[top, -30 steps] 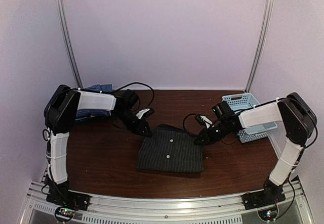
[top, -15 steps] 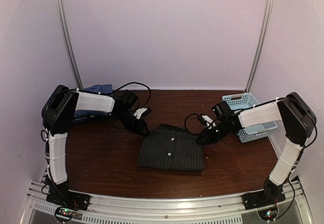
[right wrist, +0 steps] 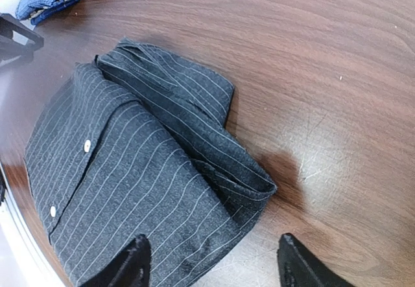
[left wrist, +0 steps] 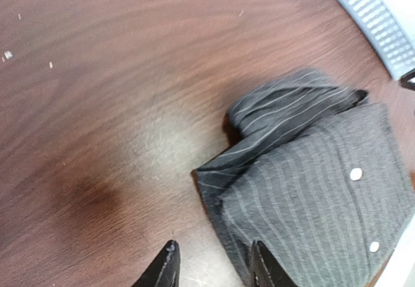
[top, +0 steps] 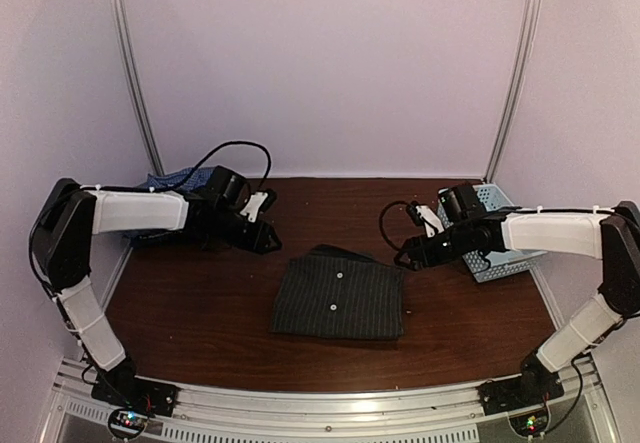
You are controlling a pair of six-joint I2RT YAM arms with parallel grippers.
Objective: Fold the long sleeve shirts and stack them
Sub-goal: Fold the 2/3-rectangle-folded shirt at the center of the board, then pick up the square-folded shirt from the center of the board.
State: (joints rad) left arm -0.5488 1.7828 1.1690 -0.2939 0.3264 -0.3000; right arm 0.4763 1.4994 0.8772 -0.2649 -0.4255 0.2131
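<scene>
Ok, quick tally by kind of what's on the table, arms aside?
Shirts: 2 (black pinstriped shirt, folded at centre; blue shirt, folded at far left)
Baskets: 1 (light blue basket, far right)
Total: 3

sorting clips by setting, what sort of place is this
Likely a robot lab test cell, not a home: two white-and-black arms bolted to an aluminium rail, a dark wooden table enclosed by plain pale walls, and a folded black pinstriped shirt lying on it.
</scene>
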